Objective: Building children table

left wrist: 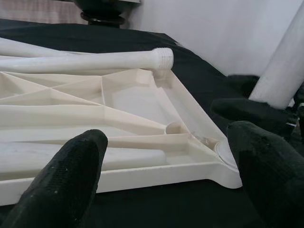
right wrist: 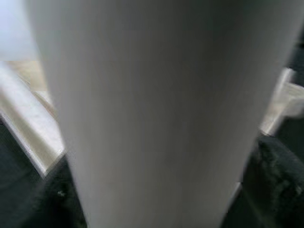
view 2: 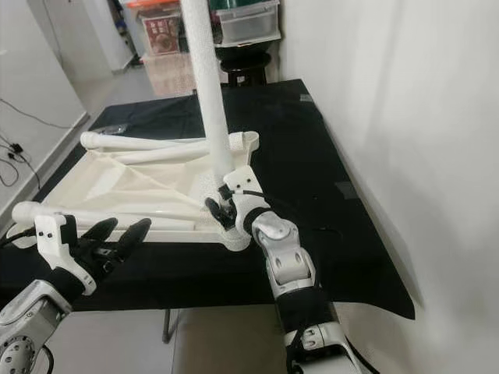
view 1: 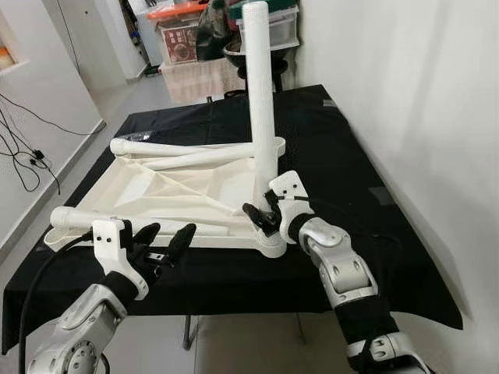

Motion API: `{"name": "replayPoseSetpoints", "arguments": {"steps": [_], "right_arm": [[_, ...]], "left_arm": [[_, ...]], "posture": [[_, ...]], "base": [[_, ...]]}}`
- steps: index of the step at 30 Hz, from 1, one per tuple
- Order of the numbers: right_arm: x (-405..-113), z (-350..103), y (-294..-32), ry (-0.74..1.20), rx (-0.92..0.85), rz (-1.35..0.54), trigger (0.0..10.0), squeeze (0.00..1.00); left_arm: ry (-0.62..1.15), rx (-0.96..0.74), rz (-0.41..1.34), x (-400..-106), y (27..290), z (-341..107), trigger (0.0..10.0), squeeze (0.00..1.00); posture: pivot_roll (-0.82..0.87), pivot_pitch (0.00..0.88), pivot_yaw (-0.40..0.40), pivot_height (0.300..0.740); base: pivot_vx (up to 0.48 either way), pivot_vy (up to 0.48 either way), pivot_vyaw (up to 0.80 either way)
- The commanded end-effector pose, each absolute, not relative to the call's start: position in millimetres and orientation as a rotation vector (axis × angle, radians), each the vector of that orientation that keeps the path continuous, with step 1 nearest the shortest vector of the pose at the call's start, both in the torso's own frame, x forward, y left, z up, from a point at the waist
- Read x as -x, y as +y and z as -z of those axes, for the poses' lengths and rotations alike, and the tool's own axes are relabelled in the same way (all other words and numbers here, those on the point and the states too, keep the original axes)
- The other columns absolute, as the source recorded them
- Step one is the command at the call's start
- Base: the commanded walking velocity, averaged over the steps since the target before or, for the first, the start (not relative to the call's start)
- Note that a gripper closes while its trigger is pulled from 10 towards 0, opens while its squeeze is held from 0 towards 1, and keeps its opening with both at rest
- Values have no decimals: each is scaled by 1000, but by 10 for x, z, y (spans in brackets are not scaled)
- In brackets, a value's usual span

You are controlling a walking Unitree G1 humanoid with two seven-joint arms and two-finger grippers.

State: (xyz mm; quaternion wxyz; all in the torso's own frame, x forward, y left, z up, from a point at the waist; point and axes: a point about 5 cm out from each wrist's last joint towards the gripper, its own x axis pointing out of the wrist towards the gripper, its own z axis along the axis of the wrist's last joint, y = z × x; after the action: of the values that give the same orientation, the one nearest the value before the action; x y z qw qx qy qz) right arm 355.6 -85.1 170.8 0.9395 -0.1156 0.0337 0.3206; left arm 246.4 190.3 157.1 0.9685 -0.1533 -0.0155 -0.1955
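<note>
While the right pincer (view 1: 260, 216) is closed around the foot of the upright white leg (view 1: 260, 93), that leg stands at the near right corner of the overturned white table panel (view 1: 168, 191), rising well above it with a slight lean. In the right wrist view the leg (right wrist: 142, 114) stands just before the lens, blurred, with a pale edge of the panel on either side of it. The left pincer (view 1: 160, 245) hovers just short of the panel's near edge, to the left of the corner, its two black fingers (left wrist: 61, 183) spread apart and touching nothing. The panel lies ribbed side up, and three more white legs lie flat on it: one (view 1: 168, 146) along the far edge, one (view 1: 199, 158) just in front of that, threaded end toward the upright leg, and one (view 1: 74, 216) along the near left edge. All of this sits on a tabletop (view 1: 343, 156) covered with black cloth, set against a white wall (view 1: 413, 101). Storage boxes (view 1: 183, 31) stand beyond the far end.
</note>
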Motion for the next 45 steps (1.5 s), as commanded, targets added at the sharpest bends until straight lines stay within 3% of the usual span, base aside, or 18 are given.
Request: {"name": "replayPoseSetpoints", "arguments": {"steps": [1, 4, 5, 6, 7, 15, 16, 17, 18, 29, 32, 34, 36, 38, 40, 45], "right_arm": [[-3586, -1786, -751, 20, 205, -805, 10000, 1000], [-3591, -1795, -746, 17, 196, -849, 10000, 1000], [-3593, -1800, -746, 12, 201, -902, 10000, 275], [-3593, -1800, -746, 12, 201, -902, 10000, 275], [-3595, -1790, -757, 22, 222, -989, 10000, 0], [-3732, -1860, -851, 83, 201, -1109, 10000, 0], [-3755, -1872, -865, 90, 196, -1107, 4902, 0], [-3755, -1872, -865, 90, 196, -1107, 4902, 0], [-3773, -1878, -877, 93, 195, -1110, 0, 0], [-3787, -1846, -989, 115, 236, -1130, 0, 0], [-3763, -1732, -1120, 154, 285, -987, 0, 0], [-3713, -1626, -1122, 140, 147, -423, 0, 0], [-3713, -1626, -1122, 140, 147, -423, 0, 0], [-3368, -1520, -814, 121, 183, -398, 0, 0], [-3378, -1558, -666, 96, 169, -529, 0, 0], [-3571, -1635, -665, 68, 204, -559, 0, 0]], "left_arm": [[-19, 305, 381, -2474, 1922, -1543, 10000, 0], [-20, 305, 380, -2474, 1921, -1542, 10000, 0], [-21, 305, 379, -2474, 1918, -1541, 10000, 0], [-21, 305, 379, -2474, 1918, -1541, 10000, 0], [-21, 305, 379, -2470, 1915, -1538, 10000, 0], [-19, 308, 381, -2455, 1901, -1527, 10000, 0], [-19, 309, 381, -2454, 1899, -1527, 10000, 0], [-19, 309, 381, -2454, 1899, -1527, 10000, 0], [-19, 309, 382, -2454, 1897, -1528, 10000, 0], [-24, 312, 382, -2452, 1887, -1531, 10000, 0], [-30, 315, 381, -2450, 1885, -1538, 10000, 0], [-33, 316, 379, -2449, 1901, -1545, 10000, 0], [-33, 316, 379, -2449, 1901, -1545, 10000, 0], [-33, 316, 385, -2458, 1904, -1556, 10000, 0], [-30, 319, 387, -2464, 1900, -1556, 10000, 0], [-37, 322, 382, -2467, 1896, -1564, 10000, 0]], "posture": [[-26, 30, 120, 740], [-26, 28, 117, 740], [-22, 26, 115, 740], [-22, 26, 115, 740], [-20, 23, 112, 740], [-16, 20, 108, 740], [-16, 22, 106, 740], [-16, 22, 106, 740], [-16, 23, 107, 740], [-29, 26, 101, 740], [-41, 39, 94, 740], [-53, 47, 96, 740], [-53, 47, 96, 740], [-73, 52, 128, 740], [-76, 49, 133, 740], [-77, 54, 122, 740]], "base": [[0, 0, 0], [0, 0, 0], [0, 0, 0], [0, 0, 0], [0, 0, 0], [0, 0, 0], [0, 0, 0], [0, 0, 0], [0, 0, 0], [0, 0, 0], [0, 0, 0], [0, 0, 0], [0, 0, 0], [0, 0, 0], [0, 0, 0], [0, 0, 0]]}}
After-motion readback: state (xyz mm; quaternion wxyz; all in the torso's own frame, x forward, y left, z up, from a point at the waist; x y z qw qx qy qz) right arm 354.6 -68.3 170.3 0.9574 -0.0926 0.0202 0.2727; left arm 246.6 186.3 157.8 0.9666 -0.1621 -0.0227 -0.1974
